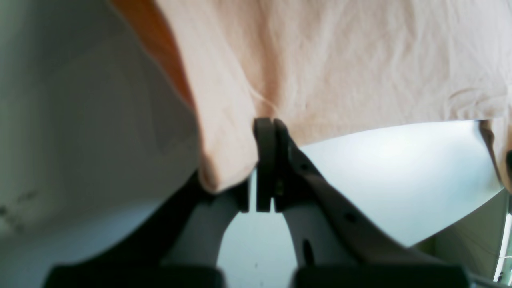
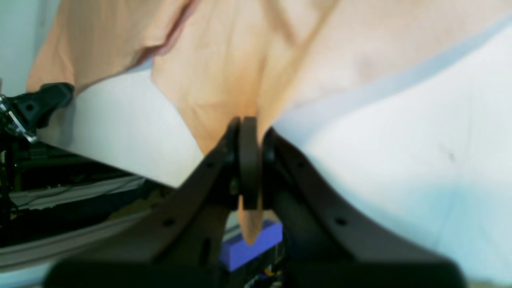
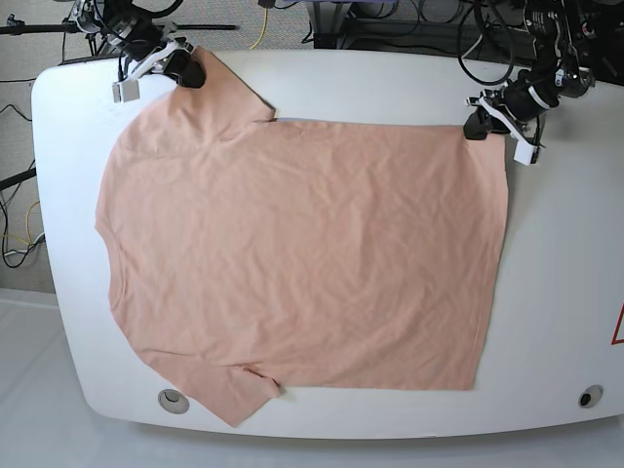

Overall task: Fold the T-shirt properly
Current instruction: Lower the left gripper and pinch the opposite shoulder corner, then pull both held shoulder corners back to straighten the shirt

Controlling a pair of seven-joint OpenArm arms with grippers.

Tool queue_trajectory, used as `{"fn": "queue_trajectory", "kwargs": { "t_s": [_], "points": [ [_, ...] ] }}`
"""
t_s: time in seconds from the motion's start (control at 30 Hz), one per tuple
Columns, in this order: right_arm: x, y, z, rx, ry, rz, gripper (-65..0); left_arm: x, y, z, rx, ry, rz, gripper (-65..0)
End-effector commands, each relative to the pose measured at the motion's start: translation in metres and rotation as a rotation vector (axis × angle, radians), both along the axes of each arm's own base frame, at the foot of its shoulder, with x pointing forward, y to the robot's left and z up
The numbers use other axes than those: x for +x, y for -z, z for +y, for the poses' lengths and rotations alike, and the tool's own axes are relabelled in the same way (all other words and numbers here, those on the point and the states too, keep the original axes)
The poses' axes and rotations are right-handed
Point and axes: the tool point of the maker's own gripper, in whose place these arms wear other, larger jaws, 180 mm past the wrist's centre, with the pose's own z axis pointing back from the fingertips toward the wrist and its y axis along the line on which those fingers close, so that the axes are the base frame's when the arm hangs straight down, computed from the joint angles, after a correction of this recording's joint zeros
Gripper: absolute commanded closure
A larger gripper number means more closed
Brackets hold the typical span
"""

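The salmon-pink T-shirt (image 3: 302, 253) is spread out over the white table (image 3: 565, 273), its far side lifted by both grippers, its sleeves toward the left and its hem toward the right. My left gripper (image 3: 476, 124) sits at the far right hem corner. In the left wrist view its fingers are pressed together (image 1: 269, 122) on the cloth's edge (image 1: 340, 60). My right gripper (image 3: 192, 71) is at the far left sleeve. In the right wrist view it is shut (image 2: 249, 122) on a fold of the T-shirt (image 2: 224, 72), and a tip of cloth pokes out below the jaws.
Cables and stands crowd the space behind the table's far edge (image 3: 341, 24). Two round fittings (image 3: 173, 398) (image 3: 589, 396) sit near the front corners. A red mark (image 3: 617, 327) shows at the right edge. A blue block (image 2: 256, 244) is visible below the right gripper.
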Motion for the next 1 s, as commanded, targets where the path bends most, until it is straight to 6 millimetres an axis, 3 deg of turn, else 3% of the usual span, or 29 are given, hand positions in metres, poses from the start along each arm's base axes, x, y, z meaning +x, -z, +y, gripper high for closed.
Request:
{"fn": "queue_trajectory", "kwargs": {
  "t_s": [0.0,0.97],
  "points": [
    [-0.009,0.001,-0.005,-0.043,-0.03,0.035,0.0,-0.015,0.007,0.009,0.066,0.024,0.061,0.0],
    [-0.029,-0.004,-0.005,-0.106,-0.056,0.059,0.0,-0.053,0.006,0.005,0.057,0.031,0.098,0.0]
  ]
}}
